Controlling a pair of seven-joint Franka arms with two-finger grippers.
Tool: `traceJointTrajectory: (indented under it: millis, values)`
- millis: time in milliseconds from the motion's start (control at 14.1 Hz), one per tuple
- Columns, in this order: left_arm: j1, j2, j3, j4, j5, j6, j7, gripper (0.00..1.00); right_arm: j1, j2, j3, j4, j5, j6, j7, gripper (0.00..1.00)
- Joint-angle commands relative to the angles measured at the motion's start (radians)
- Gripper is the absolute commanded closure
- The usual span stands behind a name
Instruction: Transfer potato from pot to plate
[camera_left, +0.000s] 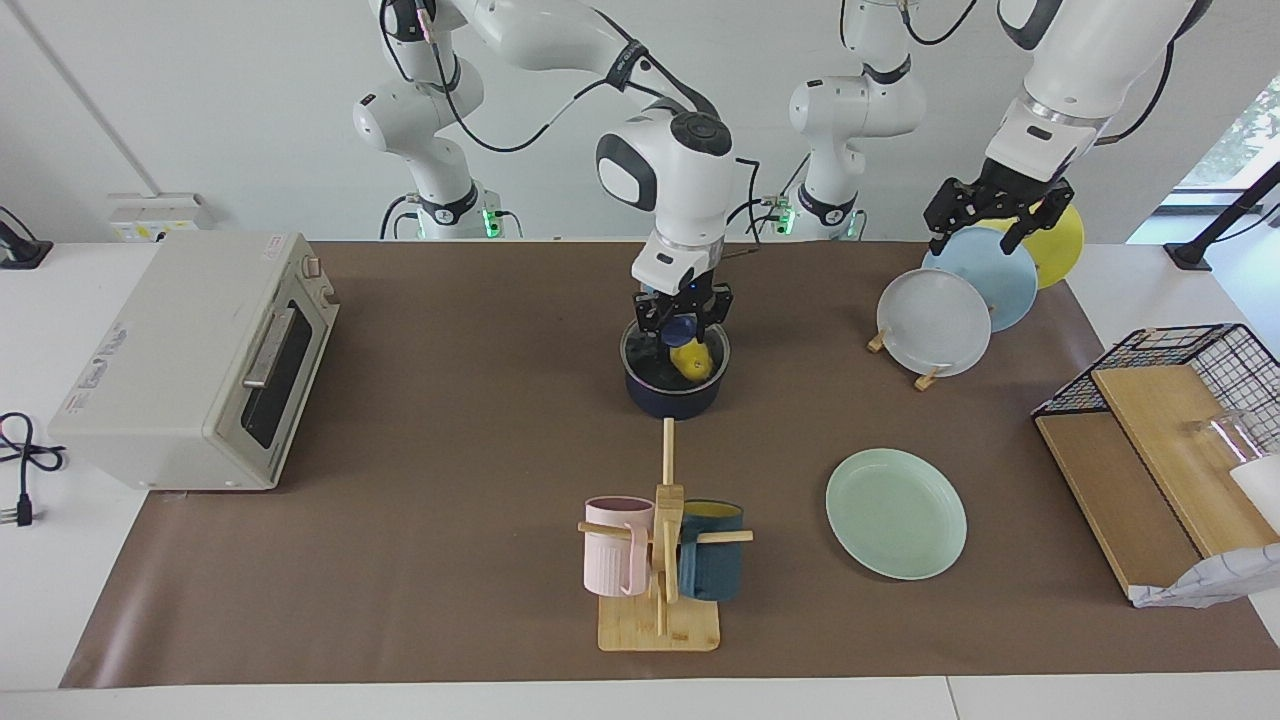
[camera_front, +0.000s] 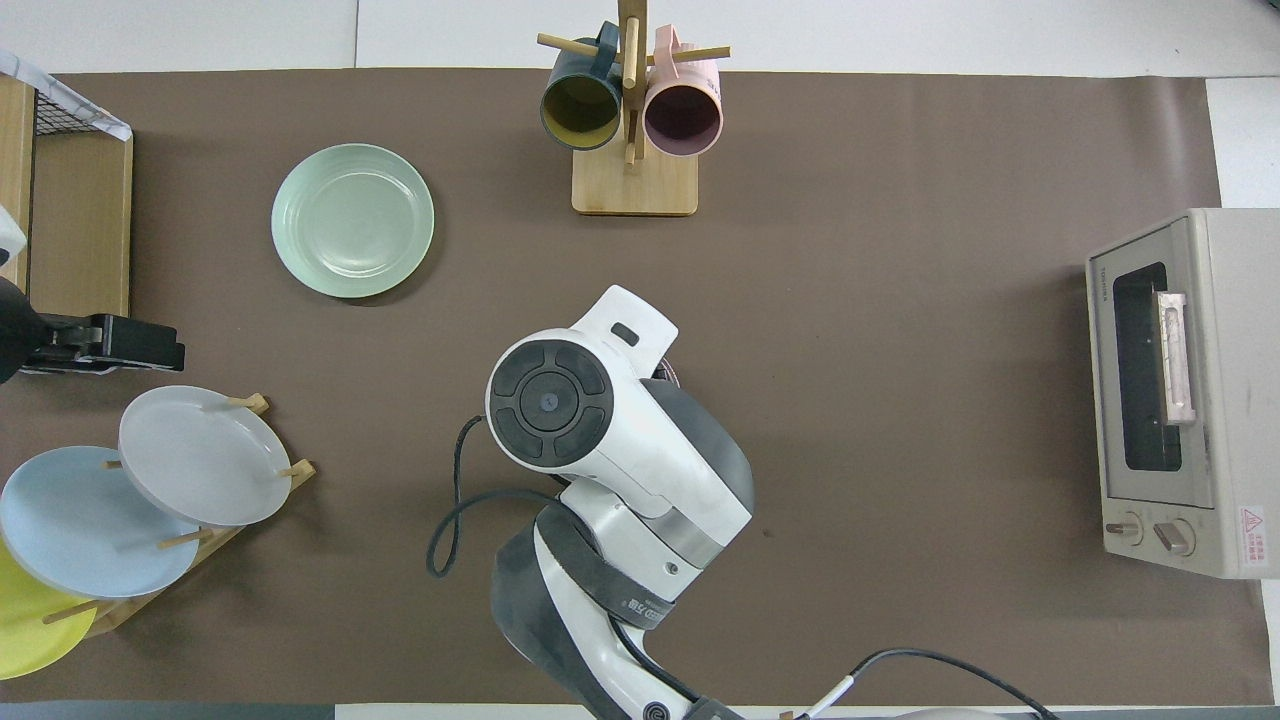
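The potato (camera_left: 689, 361) is inside the pot (camera_left: 675, 392), which sits on the brown mat (camera_left: 450, 450) around the middle of the table's length, in the half toward the robots' edge. It has not cleared the pot's rim, so by the look of it the transfer has only just reached the lifting of the lid. The right gripper (camera_left: 683, 338) has reached down to the pot's glass lid, and its jaws are closed on the lid's blue knob — the potato's yellow lump shows just under the black fingers in the facing view. In the overhead view the right arm's wrist covers the pot and potato entirely, so nothing of the grip can be checked from there.

The plate (camera_left: 896, 512) lies bare on the mat, closer to the edge away from the robots and toward the left arm's end of the table, well apart from the pot. Nothing rests on it.

The left gripper (camera_left: 990, 215) waits in the air over the rack of upright plates (camera_left: 935, 325) near the corner of the mat at the left arm's end, its jaws spread apart and empty.

What seems to be left is nearly everything — taking the lid off, grasping the potato, lifting it out past the rim, carrying it across to the plate, setting it down and letting go.
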Motion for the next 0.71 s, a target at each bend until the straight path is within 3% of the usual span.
traceJointTrajectory:
  millis: [0,285,640]
  values:
    - [-0.027,-0.029,0.003,-0.028,-0.009,-0.001,-0.022,0.00,-0.046,-0.016,0.008,0.047,-0.005,-0.062,-0.070,0.45]
    - [-0.104,-0.029,0.002,-0.028,-0.008,0.019,-0.097,0.00,-0.135,-0.039,0.006,0.059,-0.002,-0.113,-0.236,0.45]
    - [-0.291,0.003,0.002,-0.066,-0.011,0.071,-0.244,0.00,-0.269,-0.047,0.008,0.058,-0.002,-0.153,-0.452,0.45]
